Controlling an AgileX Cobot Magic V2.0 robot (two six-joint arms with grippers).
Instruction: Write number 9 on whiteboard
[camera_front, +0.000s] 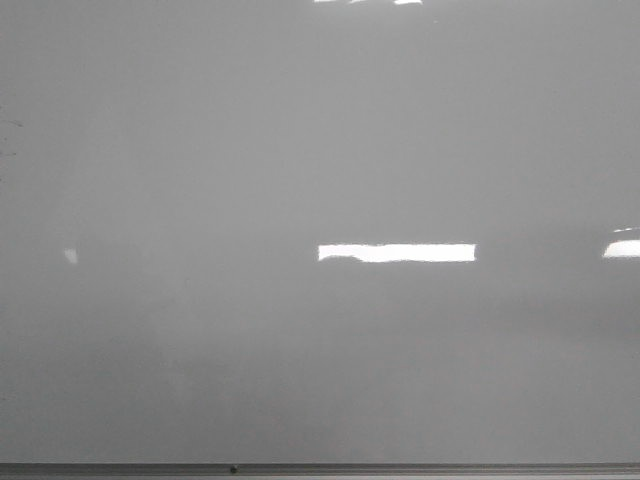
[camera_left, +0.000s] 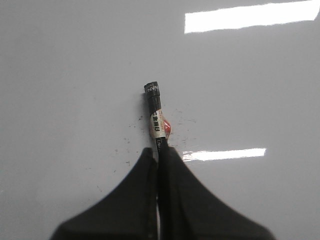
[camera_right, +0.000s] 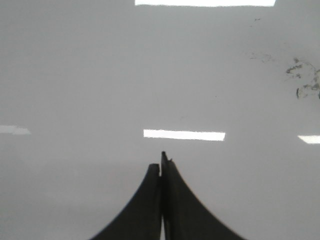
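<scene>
The whiteboard (camera_front: 300, 150) is glossy pale grey and fills the front view; neither gripper shows there. In the left wrist view my left gripper (camera_left: 159, 150) is shut on a black marker (camera_left: 156, 112) with a white and red label. The marker sticks out past the fingertips toward the whiteboard (camera_left: 75, 75), and I cannot tell whether its black end touches the surface. My right gripper (camera_right: 161, 162) is shut with nothing in it, over a bare stretch of whiteboard (camera_right: 75, 75). The number 9 is out of view.
A thin grey frame edge (camera_front: 400, 467) runs along the board's bottom. Bright rectangular light reflections (camera_front: 397, 252) lie on the surface. Faint grey smudges (camera_right: 302, 80) mark the board in the right wrist view, and small dark specks (camera_left: 131, 131) surround the marker.
</scene>
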